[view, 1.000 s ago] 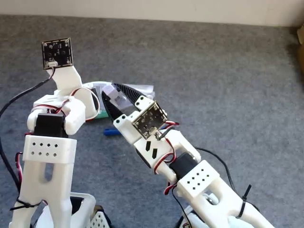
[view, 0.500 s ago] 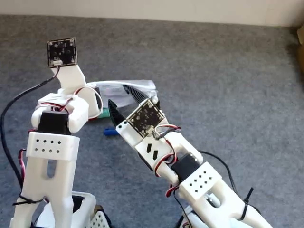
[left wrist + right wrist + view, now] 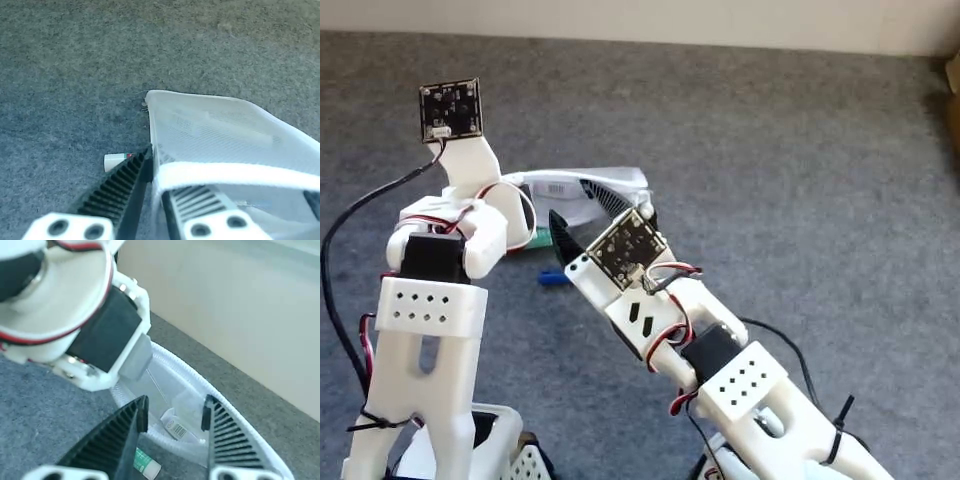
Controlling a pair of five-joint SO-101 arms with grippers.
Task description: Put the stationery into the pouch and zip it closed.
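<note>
The right tool (image 3: 175, 407) has drawn back from the mesh pouch (image 3: 225, 130) and hangs wide, empty, above its mouth; the left tool (image 3: 152, 162) stays clamped on that pouch; a green-labelled tube (image 3: 146, 463) lies outside on the carpet (image 3: 800, 150), unpacked

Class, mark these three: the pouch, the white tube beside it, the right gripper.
pouch (image 3: 225, 135), left wrist view, on its mesh wall.
white tube (image 3: 115, 161), left wrist view, on its body.
right gripper (image 3: 175, 407), right wrist view, midway between its fingertips.
</note>
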